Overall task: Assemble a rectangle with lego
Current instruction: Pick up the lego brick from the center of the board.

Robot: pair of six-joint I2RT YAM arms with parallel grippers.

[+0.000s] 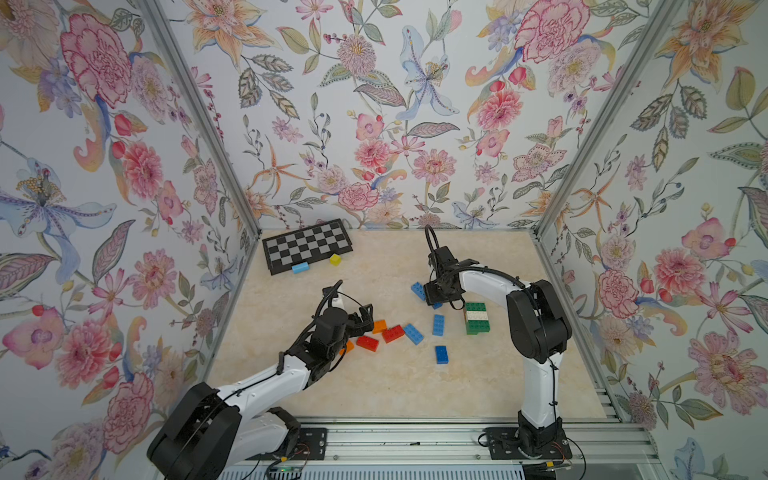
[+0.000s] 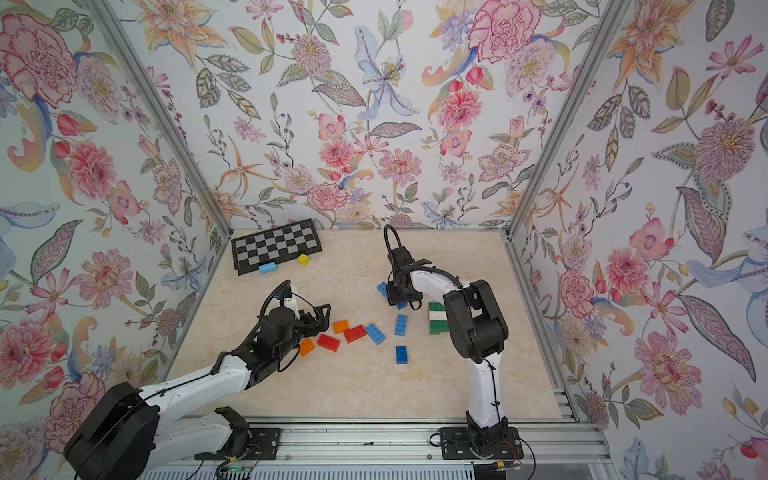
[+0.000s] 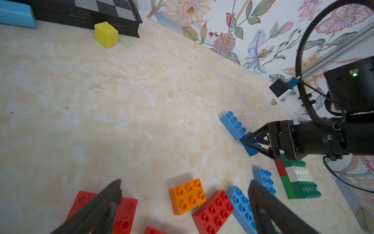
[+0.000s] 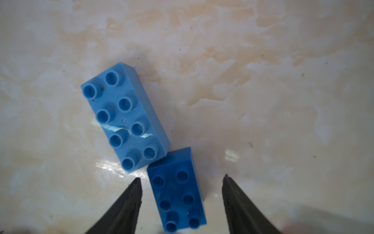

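Loose lego lies mid-table in both top views: orange, red and blue bricks. A built block of green and white bricks with red in its lower layer stands to their right. My right gripper points down, open, its fingers on either side of a dark blue brick with a gap on each side. A light blue brick touches that brick's far corner. My left gripper is open over the orange brick and a red brick, holding nothing.
A folded checkerboard lies at the back left, with a yellow cube and a light blue block beside it. Flowered walls close in the table on three sides. Another blue brick lies alone nearer the front.
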